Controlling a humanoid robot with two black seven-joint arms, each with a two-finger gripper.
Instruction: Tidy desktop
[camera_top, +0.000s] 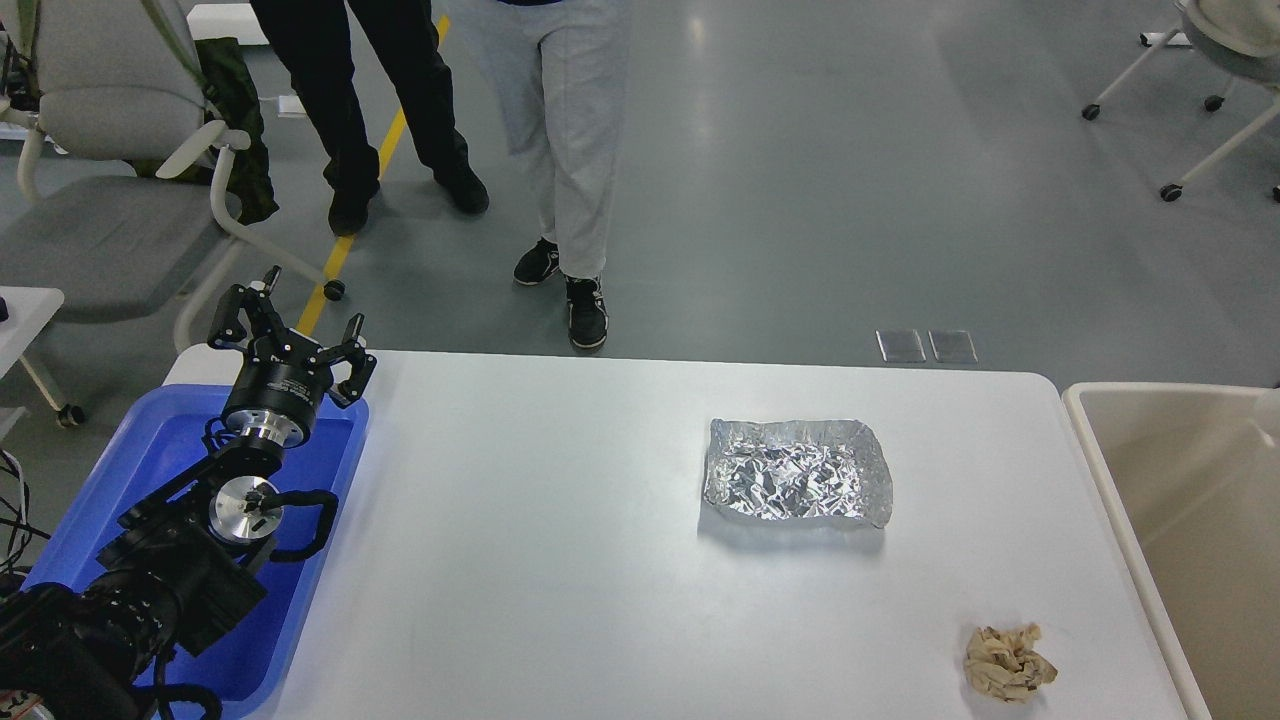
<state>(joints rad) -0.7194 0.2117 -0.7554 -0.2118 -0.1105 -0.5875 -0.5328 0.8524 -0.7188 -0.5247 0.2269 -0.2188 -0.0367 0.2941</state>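
Note:
The white desktop (560, 560) fills the lower middle of the head view. A crumpled sheet of silver foil (797, 484) lies on it right of centre. A crumpled ball of beige paper (1008, 663) lies near the front right corner. My left gripper (290, 328) is open and empty, held above the far end of the blue tray (140, 450) at the left. My right gripper is out of view. A sliver of something white (1270, 412) shows at the right edge over the bin; I cannot tell what it is.
A beige bin (1180, 520) stands against the desktop's right side. Two people (560, 150) stand just beyond the far edge. A grey office chair (100, 200) is at the back left, and chair legs (1190, 110) at the back right.

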